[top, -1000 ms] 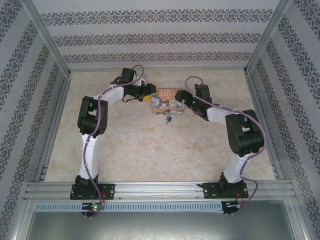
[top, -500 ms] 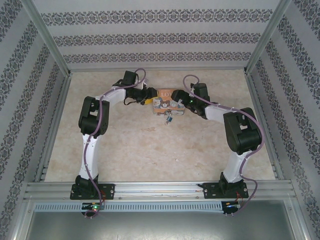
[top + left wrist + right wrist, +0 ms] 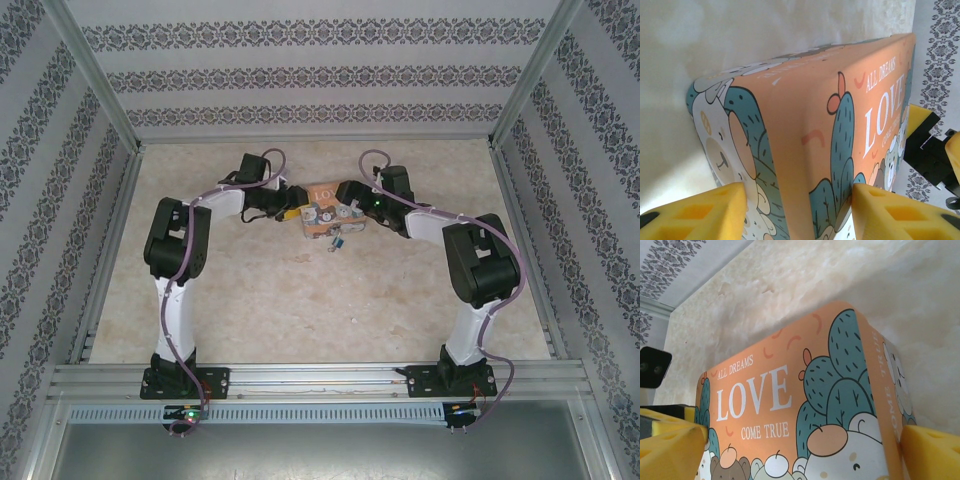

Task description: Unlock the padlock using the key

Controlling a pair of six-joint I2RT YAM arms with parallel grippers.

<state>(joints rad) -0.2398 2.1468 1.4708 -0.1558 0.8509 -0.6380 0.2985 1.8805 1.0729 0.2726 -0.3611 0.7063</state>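
The padlock (image 3: 338, 240), tiny and blue with a silvery shackle, lies on the table just in front of the "LOVE" tin box (image 3: 327, 208). The key shows at the padlock's near end. In the left wrist view a corner of the tin (image 3: 805, 125) sits between my yellow pads, and my left gripper (image 3: 797, 200) is shut on it. My left gripper (image 3: 297, 213) is at the tin's left end in the top view. My right gripper (image 3: 352, 197) comes in from the right. It stands open (image 3: 802, 435), with a finger on either side of the tin's lid (image 3: 790, 405).
Both arms reach to the far middle of the beige table (image 3: 300, 300). Patterned walls and a metal frame (image 3: 100, 85) close in the sides and back. One yellow fingertip (image 3: 918, 120) of the right gripper shows past the tin's far end.
The left gripper has moved towards the front with the tin, the right one slightly left. The left jaws have narrowed onto its corner, and the tin has shifted slightly left. The right jaws have stayed wide.
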